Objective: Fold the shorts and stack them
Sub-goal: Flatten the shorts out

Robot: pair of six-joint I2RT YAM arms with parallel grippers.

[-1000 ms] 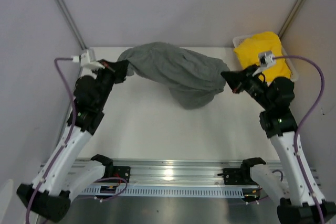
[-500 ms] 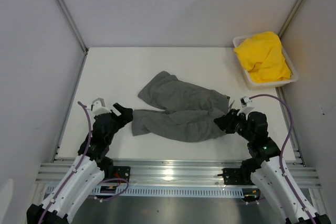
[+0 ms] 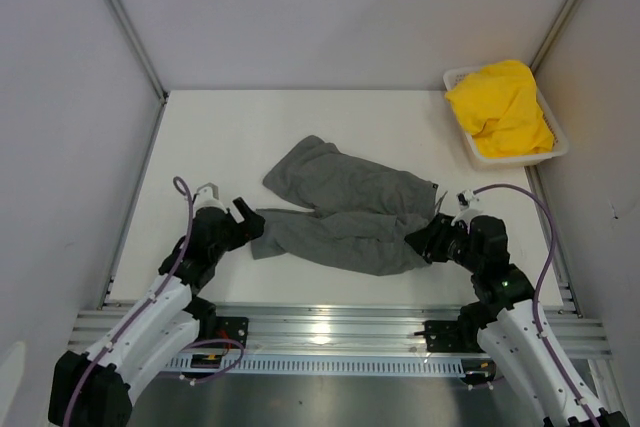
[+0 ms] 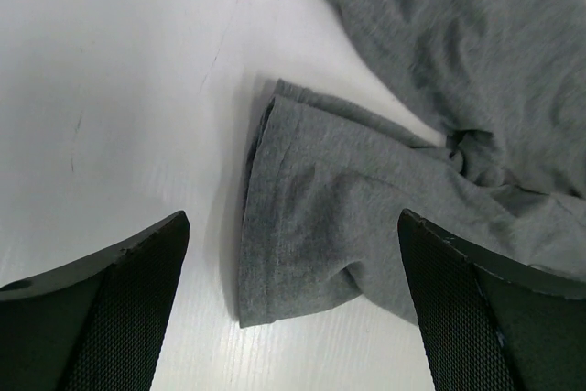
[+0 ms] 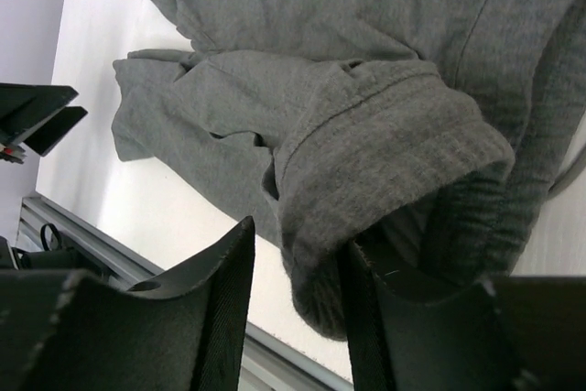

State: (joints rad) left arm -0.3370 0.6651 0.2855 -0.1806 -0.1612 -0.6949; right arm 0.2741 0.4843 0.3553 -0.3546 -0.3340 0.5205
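The dark grey shorts [image 3: 340, 212] lie spread and rumpled on the white table [image 3: 230, 127], waistband to the right, legs to the left. My left gripper [image 3: 246, 219] rests low at the near leg's hem, open wide; in the left wrist view that hem [image 4: 275, 254] lies flat between the left gripper [image 4: 291, 226] fingers, untouched. My right gripper [image 3: 425, 242] is at the waistband end. In the right wrist view its jaws [image 5: 298, 244] stand apart, with a grey fold [image 5: 385, 162] draped over the right finger [image 5: 412, 318]. The yellow shorts [image 3: 500, 107] sit bunched in the basket.
The white mesh basket [image 3: 462, 139] stands at the table's far right corner. A metal rail [image 3: 320, 332] runs along the near edge, just behind both grippers. Grey walls close in the left, right and back.
Both arms have pulled back from the far side to the near edge. The grey shorts, held stretched in the air before, now lie on the table. Both grippers have opened.
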